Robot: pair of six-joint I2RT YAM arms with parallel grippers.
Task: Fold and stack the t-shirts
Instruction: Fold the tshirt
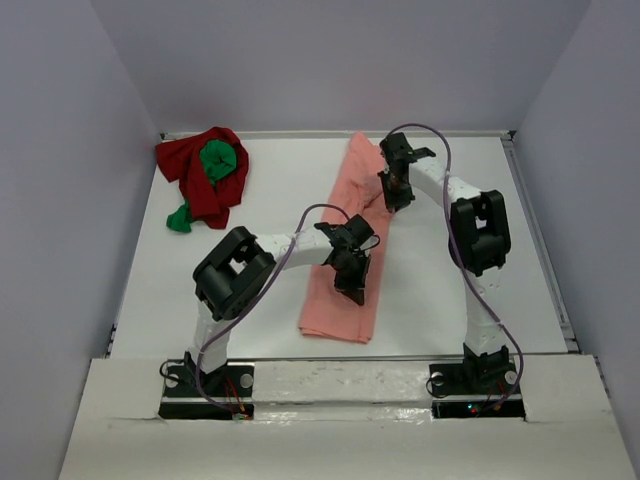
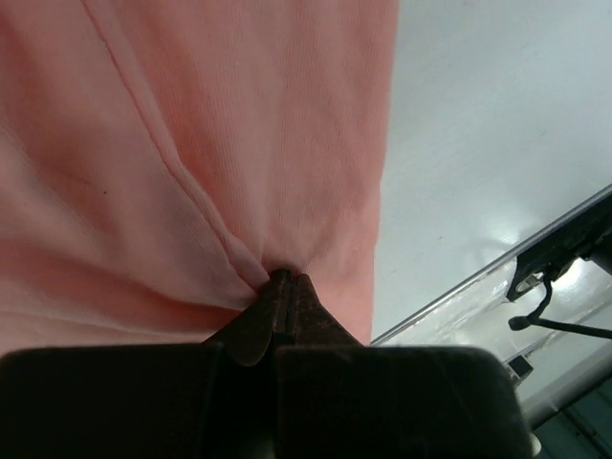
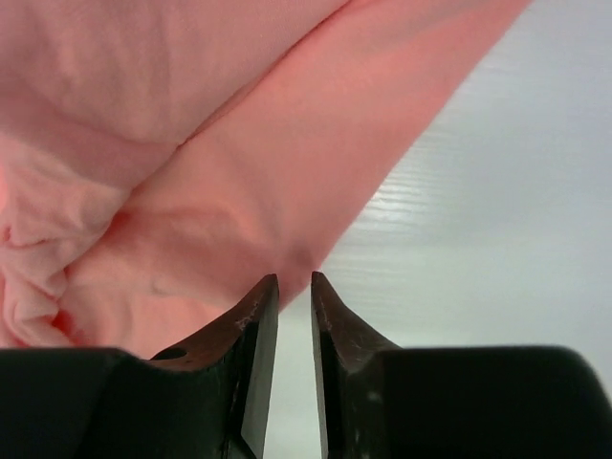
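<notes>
Our left tool (image 2: pixel 283 279) pinches the salmon-pink t-shirt (image 2: pixel 191 143), probably to keep its long fold in place; our right tool (image 3: pixel 294 280) is released, slightly parted.

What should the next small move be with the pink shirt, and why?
Probably open the left gripper. It is pinched shut on a pucker of the salmon-pink shirt, which lies as a long folded strip on the table, while the right gripper has its jaws apart at the shirt's edge, gripping nothing. Letting go should let the fold settle flat.
</notes>
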